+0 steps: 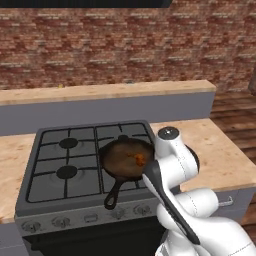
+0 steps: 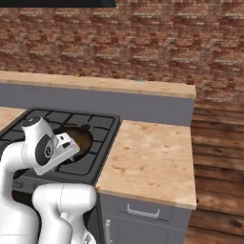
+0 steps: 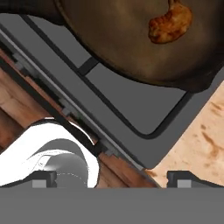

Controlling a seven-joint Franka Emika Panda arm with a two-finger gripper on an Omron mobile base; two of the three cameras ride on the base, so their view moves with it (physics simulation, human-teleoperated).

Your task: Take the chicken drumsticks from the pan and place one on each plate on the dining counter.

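Note:
The black pan (image 1: 122,159) sits on the stove's front right burner, its long handle (image 1: 114,194) pointing toward me. One orange-brown chicken drumstick (image 1: 140,160) lies in its right half and also appears as the drumstick (image 3: 170,22) at the top of the hand view, inside the pan (image 3: 122,39). My gripper (image 3: 113,179) is open and empty, hovering over the stove's front right corner, short of the pan's rim. The pan (image 2: 82,138) is partly hidden behind my arm. The dining counter (image 1: 105,92) runs along behind the stove. The plates are out of view.
The gas stove (image 1: 65,160) with black grates is set in a wood-topped worktop (image 2: 147,157) that extends to its right. A brick wall (image 2: 143,47) stands behind the dining counter (image 2: 119,86). Wooden floor (image 2: 219,143) lies to the right.

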